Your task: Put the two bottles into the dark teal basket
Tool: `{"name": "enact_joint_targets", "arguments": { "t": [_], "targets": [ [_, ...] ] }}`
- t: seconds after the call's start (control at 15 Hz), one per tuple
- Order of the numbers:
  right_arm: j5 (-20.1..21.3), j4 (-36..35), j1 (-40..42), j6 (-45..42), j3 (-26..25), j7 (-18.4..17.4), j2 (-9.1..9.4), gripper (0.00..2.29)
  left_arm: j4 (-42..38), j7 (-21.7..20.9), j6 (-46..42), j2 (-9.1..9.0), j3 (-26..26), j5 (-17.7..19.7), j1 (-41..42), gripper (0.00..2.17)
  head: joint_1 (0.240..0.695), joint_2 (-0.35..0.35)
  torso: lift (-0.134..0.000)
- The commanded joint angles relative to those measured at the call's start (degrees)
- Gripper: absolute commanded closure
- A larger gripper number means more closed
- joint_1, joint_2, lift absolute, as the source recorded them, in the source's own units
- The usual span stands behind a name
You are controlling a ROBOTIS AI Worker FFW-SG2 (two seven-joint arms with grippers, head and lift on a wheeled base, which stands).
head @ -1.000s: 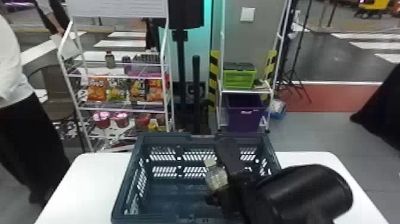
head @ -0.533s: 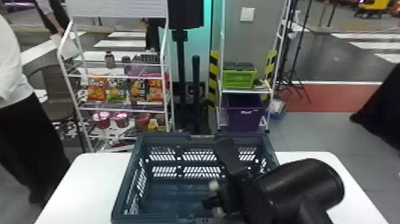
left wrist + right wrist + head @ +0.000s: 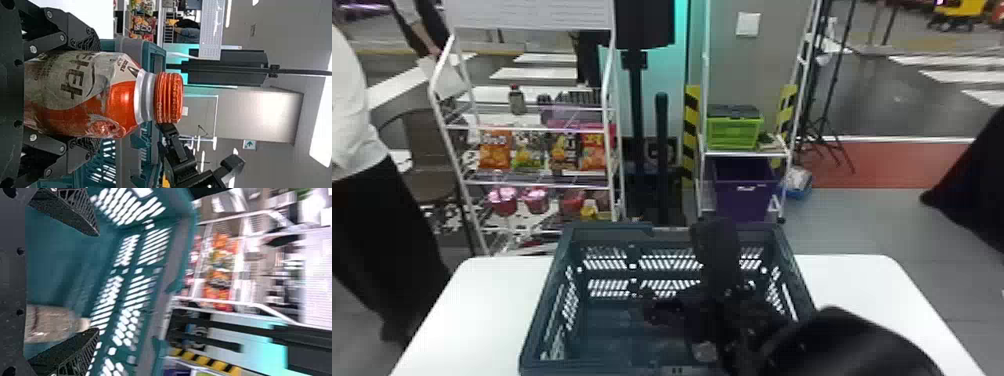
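Left tool (image 3: 95, 94) clasps the orange-capped bottle (image 3: 121, 102).

In the head view, I am losing the basket's (image 3: 612, 227) near side at the bottom edge. The left gripper (image 3: 96, 95) is hiding the orange-capped bottle's (image 3: 117, 102) base. In the right wrist view, blur is smearing the snack bags (image 3: 221, 272).

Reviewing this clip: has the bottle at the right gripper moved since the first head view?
Yes. What shows of the bottle is now lower, close to the near edge of the basket; earlier it stood out against the basket's far wall.
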Motion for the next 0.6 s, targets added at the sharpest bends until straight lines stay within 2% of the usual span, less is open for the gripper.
{"name": "enact_joint_targets", "arguments": {
  "t": [0.0,0.27,0.33,0.53],
  "targets": [
    [-0.06,-7.81,9.72,-12.83,-2.13,0.03,-3.67,0.01,-1.91,0.0,1.62,0.4,-0.08,-0.35,0.29,2.15,0.499,0.0,0.0],
    [-1.2,-17.13,28.01,-32.87,-10.39,1.7,-7.98,0.01,-4.46,0.09,7.42,1.36,-1.13,-1.05,0.03,2.15,0.499,0.0,0.0],
    [-1.29,-18.8,32.93,-38.14,-12.23,1.87,-8.42,0.01,-5.25,0.09,9.7,1.71,-1.13,-1.05,-0.24,2.15,0.499,0.0,0.0],
    [-2.08,-17.92,45.32,-55.72,-16.01,2.75,-8.42,0.01,-6.75,0.09,13.57,2.42,-1.05,-0.7,-1.03,2.15,0.499,0.0,0.0]
  ]
}}
